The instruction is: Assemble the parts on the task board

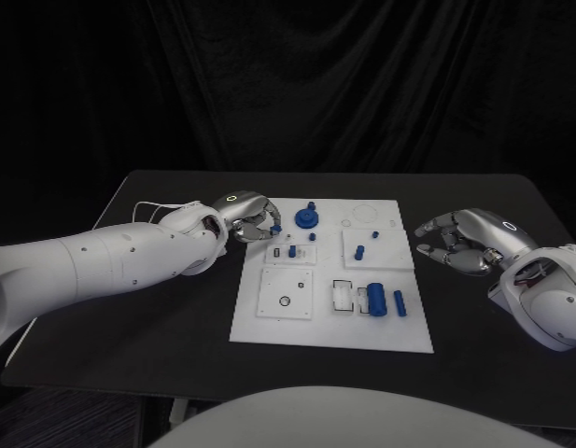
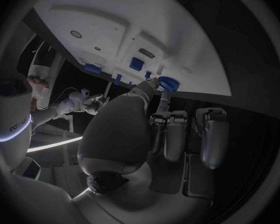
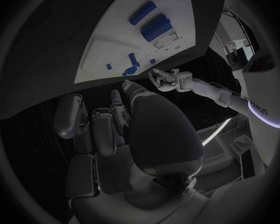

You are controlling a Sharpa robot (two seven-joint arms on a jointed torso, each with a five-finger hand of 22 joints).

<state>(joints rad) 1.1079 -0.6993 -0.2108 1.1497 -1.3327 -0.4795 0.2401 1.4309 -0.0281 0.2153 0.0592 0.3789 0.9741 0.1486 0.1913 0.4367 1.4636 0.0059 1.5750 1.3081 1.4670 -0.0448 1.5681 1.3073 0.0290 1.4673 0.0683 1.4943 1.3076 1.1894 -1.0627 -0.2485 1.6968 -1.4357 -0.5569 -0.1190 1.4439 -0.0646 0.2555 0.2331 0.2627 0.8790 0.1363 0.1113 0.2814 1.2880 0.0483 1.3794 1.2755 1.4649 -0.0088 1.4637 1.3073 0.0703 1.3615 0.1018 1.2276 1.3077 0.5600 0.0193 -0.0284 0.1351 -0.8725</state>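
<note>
On the black table (image 1: 166,327), the left hand (image 1: 247,217) pinches a small blue part (image 1: 275,228) at the white task board (image 1: 330,329)'s far-left corner; the right hand (image 1: 460,240) hovers beside the board, fingers curled, holding nothing.

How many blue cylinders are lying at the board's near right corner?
2: the thick cylinder lies near the task board's front right corner, the thin cylinder beside it, nearer the right edge. None seems hidden.

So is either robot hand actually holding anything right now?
Yes, the left one is holding a small blue part. The left robot hand sits at the task board's far corner beside small blue parts; the right robot hand holds nothing.
</note>
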